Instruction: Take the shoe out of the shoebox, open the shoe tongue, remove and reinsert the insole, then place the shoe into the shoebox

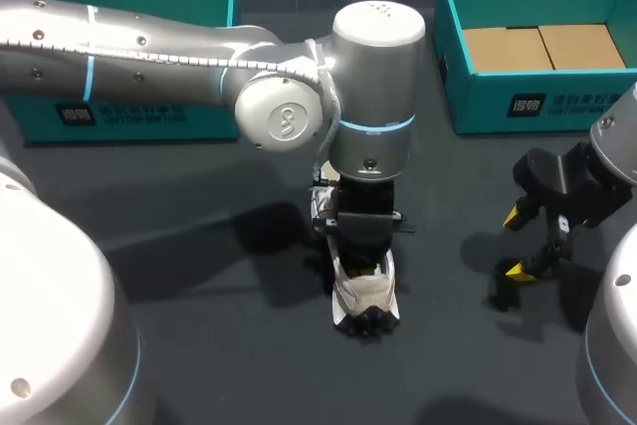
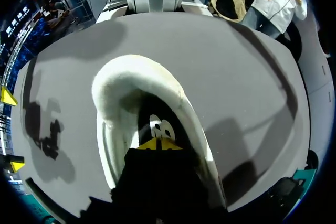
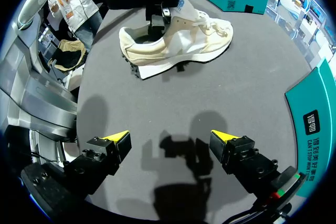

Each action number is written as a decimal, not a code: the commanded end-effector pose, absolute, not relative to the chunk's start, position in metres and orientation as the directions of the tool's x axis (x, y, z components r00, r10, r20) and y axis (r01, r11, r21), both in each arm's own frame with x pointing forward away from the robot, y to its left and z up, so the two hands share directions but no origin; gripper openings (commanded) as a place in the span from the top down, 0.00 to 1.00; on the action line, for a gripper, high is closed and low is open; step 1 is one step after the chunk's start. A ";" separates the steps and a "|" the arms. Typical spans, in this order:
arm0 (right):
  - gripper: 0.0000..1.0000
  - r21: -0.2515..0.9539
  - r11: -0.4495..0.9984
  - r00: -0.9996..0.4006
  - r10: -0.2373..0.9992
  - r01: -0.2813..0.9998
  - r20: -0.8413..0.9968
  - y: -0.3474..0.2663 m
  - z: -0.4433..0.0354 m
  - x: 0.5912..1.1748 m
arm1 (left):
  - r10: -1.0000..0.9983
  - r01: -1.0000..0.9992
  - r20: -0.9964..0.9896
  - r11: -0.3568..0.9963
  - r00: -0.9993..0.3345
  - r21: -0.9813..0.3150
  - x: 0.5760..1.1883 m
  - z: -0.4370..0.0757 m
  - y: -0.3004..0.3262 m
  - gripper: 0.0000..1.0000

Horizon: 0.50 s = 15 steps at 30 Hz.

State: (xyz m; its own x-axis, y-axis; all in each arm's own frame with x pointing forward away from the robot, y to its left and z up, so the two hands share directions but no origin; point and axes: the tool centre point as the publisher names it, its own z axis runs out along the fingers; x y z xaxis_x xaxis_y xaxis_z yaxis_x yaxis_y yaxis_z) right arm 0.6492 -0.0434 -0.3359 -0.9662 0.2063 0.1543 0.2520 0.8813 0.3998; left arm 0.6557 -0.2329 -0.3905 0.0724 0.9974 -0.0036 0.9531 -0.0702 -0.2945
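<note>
One shoe [image 1: 366, 298] is sitting on the dark desk [image 1: 199, 345], nearer to me than anything else. It is cream-coloured and standing upright on its sole, with its heel pointing toward the near edge and its toe toward the far side. The left arm [image 1: 149, 47] is coming in from the left and bending straight down over it. The left pincer [image 2: 157, 144] is sitting down inside the shoe's opening, just over the dark insole [image 2: 148, 109], which is showing a white mark. That pincer is shut, with its yellow fingertips together. From above, the same arm is hiding the front half of the shoe, so only the heel end is showing there. From the right arm's side the white laces [image 3: 210, 22] are showing.

Off to the right, well apart from the shoe, the right pincer [image 3: 170, 139] is hanging over bare desk. Its two fingers [image 3: 116, 138] are spread wide, with nothing between them.

Two teal boxes are standing along the far edge, well apart from each other. The left box [image 1: 129, 116] is lying partly behind the left arm, which is crossing in front of it. The right box [image 1: 542, 102] is open at the top and holding two brown cardboard pieces [image 1: 542, 47] lying flat side by side.
</note>
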 end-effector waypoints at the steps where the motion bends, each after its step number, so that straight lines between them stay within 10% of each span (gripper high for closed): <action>1: 0.00 0.398 0.882 -0.966 0.208 0.252 0.153 -0.043 -0.336 0.648 | 0.996 0.958 -0.044 -0.085 0.076 -0.274 0.653 -0.365 -0.219 1.00; 15: 0.00 0.398 0.882 -0.966 0.208 0.252 0.153 -0.043 -0.336 0.648 | 0.998 0.974 0.068 -0.003 0.019 -0.226 0.653 -0.420 -0.218 1.00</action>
